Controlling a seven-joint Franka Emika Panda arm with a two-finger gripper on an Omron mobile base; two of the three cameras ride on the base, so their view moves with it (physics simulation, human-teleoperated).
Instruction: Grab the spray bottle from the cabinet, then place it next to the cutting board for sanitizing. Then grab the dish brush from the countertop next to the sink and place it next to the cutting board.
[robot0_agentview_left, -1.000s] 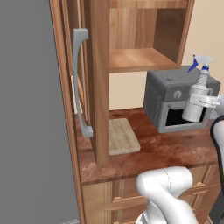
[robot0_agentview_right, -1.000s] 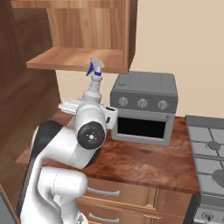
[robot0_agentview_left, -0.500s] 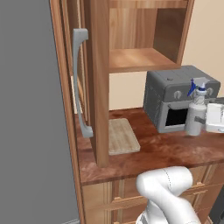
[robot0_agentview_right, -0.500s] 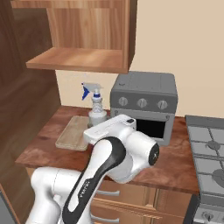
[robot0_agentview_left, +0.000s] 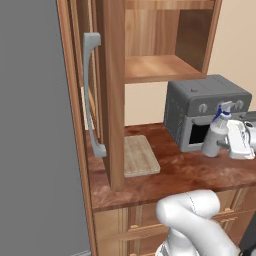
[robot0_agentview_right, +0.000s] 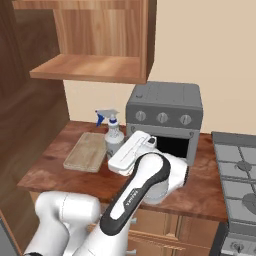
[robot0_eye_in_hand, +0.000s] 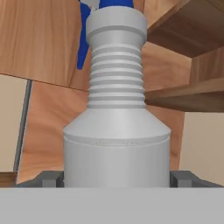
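Tool jaws sit wide around the slim grey spray bottle with blue trigger, holding its lower body upright in the air, not yet beside the pale wooden cutting board. Likely light, rigid, slick plastic, it seems best gripped there. Glossy reddish-brown surface continues toward the grey toaster oven.

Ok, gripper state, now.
Gripper: shut on the spray bottle, one finger tip at each side of its grey body, bottle upright in the air well above the countertop, not yet beside the cutting board.
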